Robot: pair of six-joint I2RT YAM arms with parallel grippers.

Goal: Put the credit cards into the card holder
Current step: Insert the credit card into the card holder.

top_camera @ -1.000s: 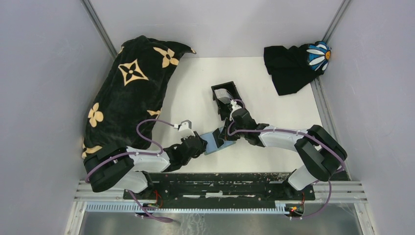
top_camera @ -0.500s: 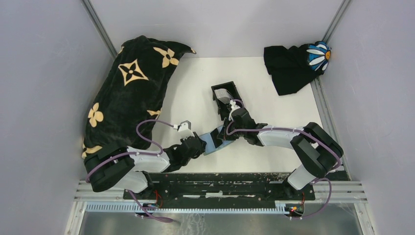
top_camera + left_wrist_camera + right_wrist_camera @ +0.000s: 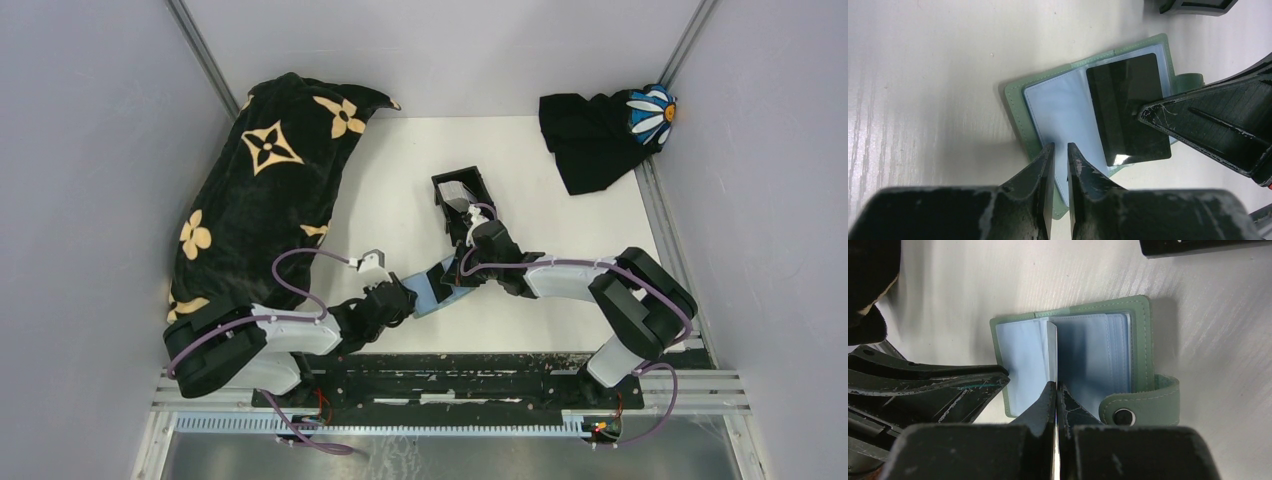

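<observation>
My left fingers [image 3: 1018, 205] and right fingers [image 3: 1098, 445] are matt black plastic, scuffed pale along the edges and scratched. The card holder [image 3: 1140, 340] has a green leather-like cover, finely grained and stitched round the rim. Its sleeves [image 3: 1088, 355] are smooth pale blue plastic with a soft sheen, and the strap's stud [image 3: 1121, 416] looks like dark metal. The card [image 3: 1128, 110] is dark and glossy, with a bright glint. The table [image 3: 923, 75] is matt white with faint wood-like grain. The blanket [image 3: 260, 190] on the left is plush cloth.
</observation>
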